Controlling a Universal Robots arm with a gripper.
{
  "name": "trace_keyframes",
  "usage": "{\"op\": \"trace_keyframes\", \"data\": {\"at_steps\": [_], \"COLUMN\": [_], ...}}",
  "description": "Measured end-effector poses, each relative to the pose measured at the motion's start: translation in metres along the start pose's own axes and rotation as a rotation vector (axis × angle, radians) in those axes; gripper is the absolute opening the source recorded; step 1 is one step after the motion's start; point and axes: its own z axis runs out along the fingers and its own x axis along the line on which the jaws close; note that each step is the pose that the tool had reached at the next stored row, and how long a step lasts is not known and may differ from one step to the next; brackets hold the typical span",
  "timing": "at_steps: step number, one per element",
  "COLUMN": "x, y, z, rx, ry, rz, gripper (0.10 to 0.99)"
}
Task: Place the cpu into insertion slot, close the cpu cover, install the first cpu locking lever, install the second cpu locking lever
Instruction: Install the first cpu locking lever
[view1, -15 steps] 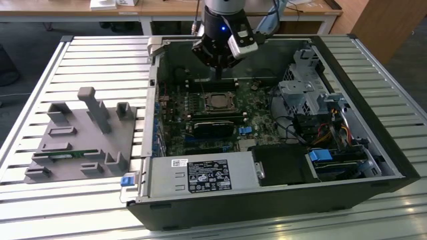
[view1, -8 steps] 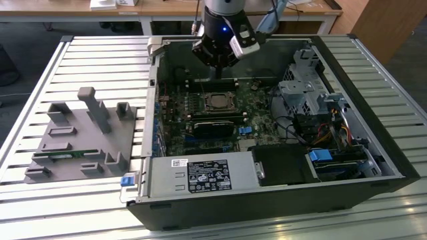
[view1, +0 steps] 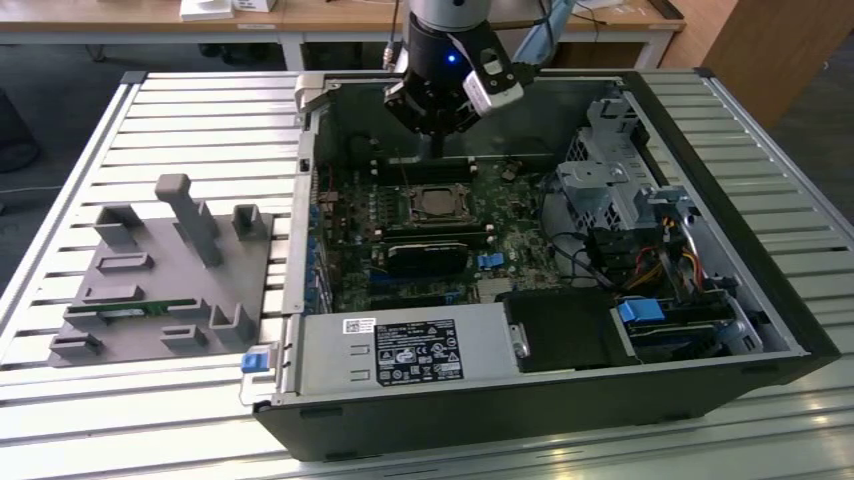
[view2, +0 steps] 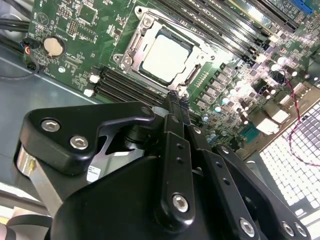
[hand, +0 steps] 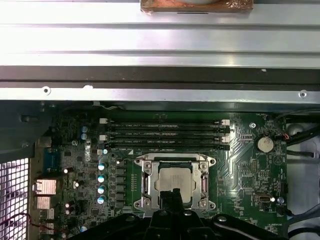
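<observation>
- cpu (hand: 176, 181) lies flat in the insertion slot (hand: 145, 186), its pale metal top facing up, inside the open computer case (view1: 747, 300).
- cpu cover (hand: 175, 162), a silvery frame, lies down around the chip, whose top shows through the window.
- Whether the side levers are latched cannot be told.
- Gripper (view2: 173, 100) hangs over the green board (view2: 75, 45) near the slot's edge, its black fingers pressed together and nothing visible between them.
- In the exterior view the gripper (view1: 431, 150) sits over the far side of the board.
- Long black memory slots (hand: 165, 135) run beside the socket.
- A grey fixture (view1: 160, 270) stands on the slatted table (view1: 80, 120), at the exterior view's left, well apart from the case.
</observation>
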Motion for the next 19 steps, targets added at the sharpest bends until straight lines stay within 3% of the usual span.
{"op": "trace_keyframes", "data": {"at_steps": [19], "x": [0.0028], "y": [-0.0001], "z": [0.0], "rx": [0.0], "ry": [0.0001], "rz": [-0.002], "gripper": [0.106]}}
